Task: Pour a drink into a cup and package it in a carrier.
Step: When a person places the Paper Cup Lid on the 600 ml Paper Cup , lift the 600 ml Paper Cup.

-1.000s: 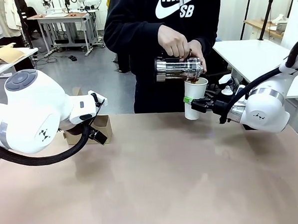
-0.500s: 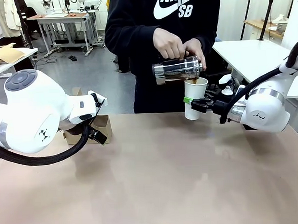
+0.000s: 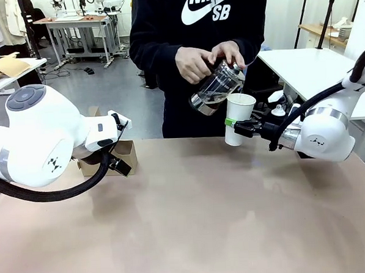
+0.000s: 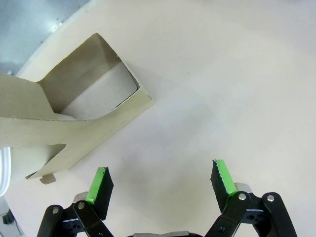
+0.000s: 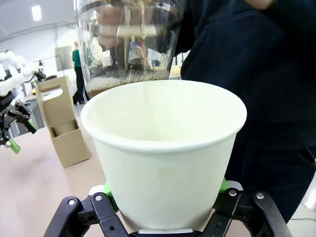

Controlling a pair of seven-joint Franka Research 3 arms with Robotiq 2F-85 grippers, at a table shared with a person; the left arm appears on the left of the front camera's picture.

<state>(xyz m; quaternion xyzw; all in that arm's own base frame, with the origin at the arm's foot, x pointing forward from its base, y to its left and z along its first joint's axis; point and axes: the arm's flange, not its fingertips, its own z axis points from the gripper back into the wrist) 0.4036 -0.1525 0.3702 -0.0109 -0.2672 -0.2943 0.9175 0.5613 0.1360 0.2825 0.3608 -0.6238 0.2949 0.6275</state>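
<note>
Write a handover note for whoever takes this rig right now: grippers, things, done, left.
Left gripper: open, holding nothing, over the table beside the carrier.
Right gripper: shut on the cup, upright near the table's far edge.
Person: both hands on the carafe, tipped back beside the cup's rim. No stream is falling, and a little drink is in it.
Done: cup presented for pouring. Its fill level is hidden.
Left: confirm the pour is finished, carry the cup to the carrier, seat it in a pocket.
</note>
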